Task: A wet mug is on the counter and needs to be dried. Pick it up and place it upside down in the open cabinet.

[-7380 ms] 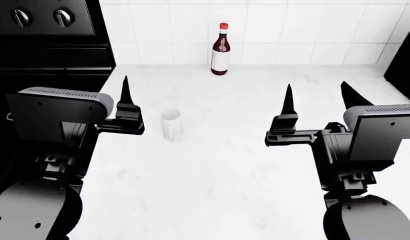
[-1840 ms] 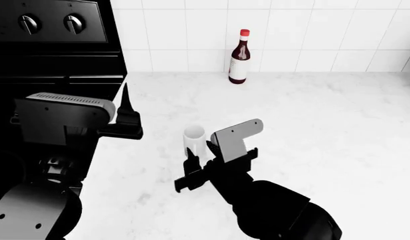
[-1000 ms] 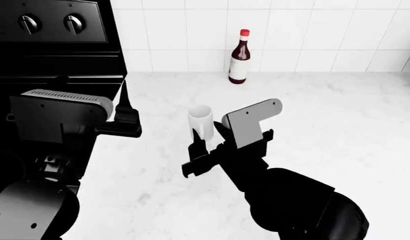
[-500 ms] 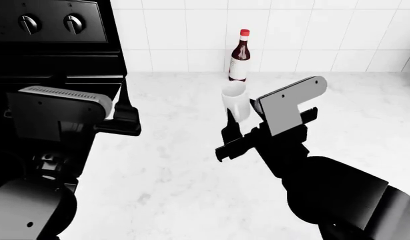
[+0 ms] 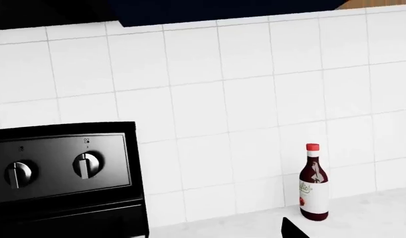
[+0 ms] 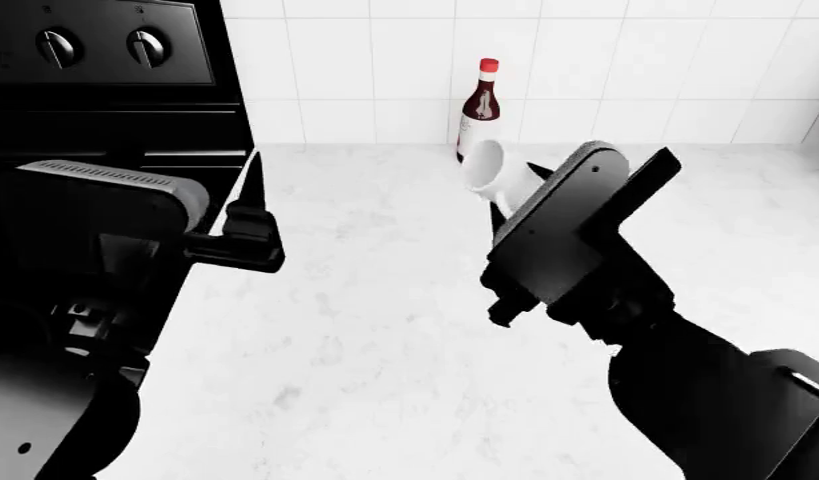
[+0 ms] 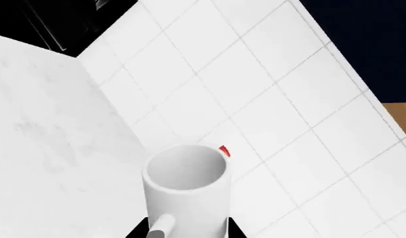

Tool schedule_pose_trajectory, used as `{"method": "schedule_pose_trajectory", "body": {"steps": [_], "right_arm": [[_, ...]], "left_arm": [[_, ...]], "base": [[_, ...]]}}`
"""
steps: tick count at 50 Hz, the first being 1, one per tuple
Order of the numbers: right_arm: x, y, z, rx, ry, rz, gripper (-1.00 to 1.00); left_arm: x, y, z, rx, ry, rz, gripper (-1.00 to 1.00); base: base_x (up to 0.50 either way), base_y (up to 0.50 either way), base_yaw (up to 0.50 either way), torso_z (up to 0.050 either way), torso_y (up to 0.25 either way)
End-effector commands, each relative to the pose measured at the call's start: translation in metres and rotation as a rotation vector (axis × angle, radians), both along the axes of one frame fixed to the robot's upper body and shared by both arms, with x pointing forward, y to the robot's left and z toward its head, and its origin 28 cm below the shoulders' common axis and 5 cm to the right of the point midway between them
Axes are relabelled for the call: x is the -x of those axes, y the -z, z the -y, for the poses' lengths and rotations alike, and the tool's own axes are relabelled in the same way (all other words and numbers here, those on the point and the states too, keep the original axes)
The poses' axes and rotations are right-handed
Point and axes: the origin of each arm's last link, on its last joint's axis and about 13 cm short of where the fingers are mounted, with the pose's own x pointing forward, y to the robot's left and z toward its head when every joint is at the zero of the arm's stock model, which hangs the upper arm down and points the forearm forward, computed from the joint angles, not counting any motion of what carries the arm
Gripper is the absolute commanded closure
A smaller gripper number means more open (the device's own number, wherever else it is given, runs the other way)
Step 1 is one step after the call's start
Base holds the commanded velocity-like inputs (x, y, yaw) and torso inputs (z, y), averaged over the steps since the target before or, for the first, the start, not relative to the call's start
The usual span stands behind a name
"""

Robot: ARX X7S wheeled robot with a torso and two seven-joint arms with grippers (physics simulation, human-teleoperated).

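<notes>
You are in the carry step: the mug point(image 6: 491, 171) is off the table point(image 6: 382, 330), lifted in front of the tiled wall, and the turning-over looks to have begun, since its open mouth tips toward the stove side rather than straight up. The cabinet is not clearly in view, only a dark edge and a strip of wood high in the wrist views, so I judge your next move is to raise and aim upward while finishing the roll until the mouth faces down.

Your right end effector point(image 6: 513, 190) is closed on the mug's lower body, its dark fingers flanking the base and the handle point(image 7: 160, 226) pointing back toward the wrist. The bottle point(image 6: 479, 97) stands just behind the mug. Your left end effector point(image 6: 249, 205) hangs by the stove; whether it is wide or narrow I cannot tell.
</notes>
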Motion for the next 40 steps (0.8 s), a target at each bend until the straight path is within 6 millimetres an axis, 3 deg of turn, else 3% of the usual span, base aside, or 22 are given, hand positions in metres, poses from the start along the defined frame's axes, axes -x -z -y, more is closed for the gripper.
{"method": "schedule_pose_trajectory", "body": {"steps": [1,12,20,40], "right_arm": [[0.002,-0.019,0.013,0.325,0.005,0.186,1.0],[-0.001,-0.037,0.022,0.607,0.012,0.384,1.0],[-0.005,-0.043,0.026,0.796,0.007,0.525,1.0],[-0.009,-0.051,0.034,1.218,-0.116,0.783,1.0]], "left_arm": [[0.005,-0.003,0.0,0.025,0.074,-0.044,-1.0],[0.009,-0.008,0.0,0.078,0.188,-0.089,-1.0],[0.015,-0.009,0.001,0.151,0.329,-0.169,-1.0],[0.019,-0.013,0.002,0.163,0.436,-0.222,-1.0]], "base": [[0.0,0.0,0.0,0.0,0.0],[0.0,0.0,0.0,0.0,0.0],[0.0,0.0,0.0,0.0,0.001],[0.0,0.0,0.0,0.0,0.0]]}}
